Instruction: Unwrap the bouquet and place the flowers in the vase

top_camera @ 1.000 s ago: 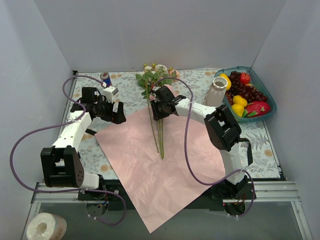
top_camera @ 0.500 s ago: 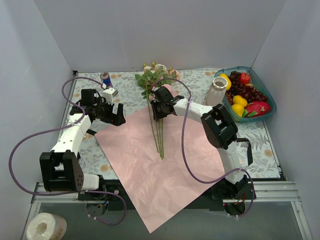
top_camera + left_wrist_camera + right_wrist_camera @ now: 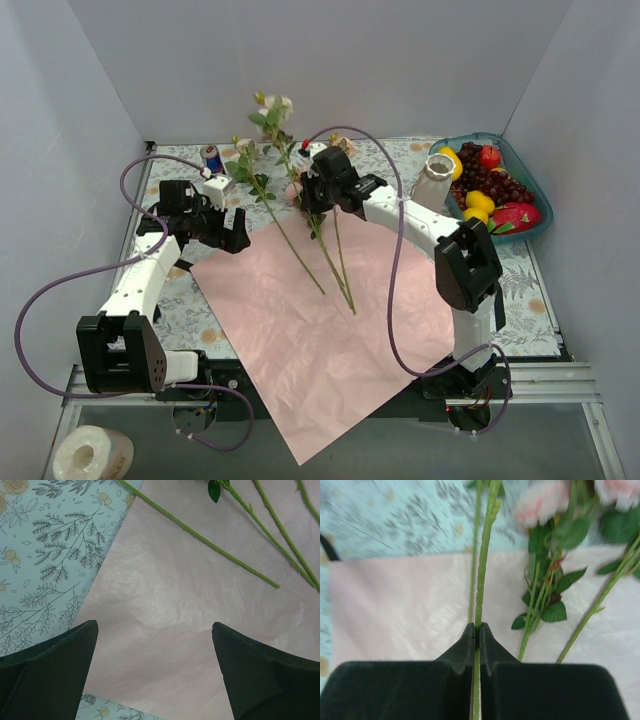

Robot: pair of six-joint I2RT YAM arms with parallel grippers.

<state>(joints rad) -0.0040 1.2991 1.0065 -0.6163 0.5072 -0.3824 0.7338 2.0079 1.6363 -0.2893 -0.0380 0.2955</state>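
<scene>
over the middle of the table, the right gripper [image 3: 320,192] has its jaws pressed together on a single green stem [image 3: 480,580]; the right wrist view shows the two dark fingers meeting with only that thin stem between them; only that one flower is in this grip, its white bloom and leaves raised toward the back wall, the other stems' lower ends resting on the paper sheet [image 3: 320,350]; one longer stem slants off to the left, its leafy top near the left gripper [image 3: 232,232]; a pink bloom [image 3: 540,502] and several loose stems lie just beside the pinched one, blurred at the top of the wrist view.

the paper sheet lies flat, pink face up, one corner hanging over the near edge of the table; the left gripper hovers above its far left edge with the jaws spread wide and nothing between them; its own camera looks down on the pink paper [image 3: 175,620], the floral tablecloth [image 3: 45,555] and a bare stem [image 3: 200,537] crossing the sheet.

the vase [image 3: 432,185] stands upright at the right rear, well apart from the flowers, just beside the teal fruit bowl [image 3: 512,150]; a drink can [image 3: 211,157] stands at the left rear.
</scene>
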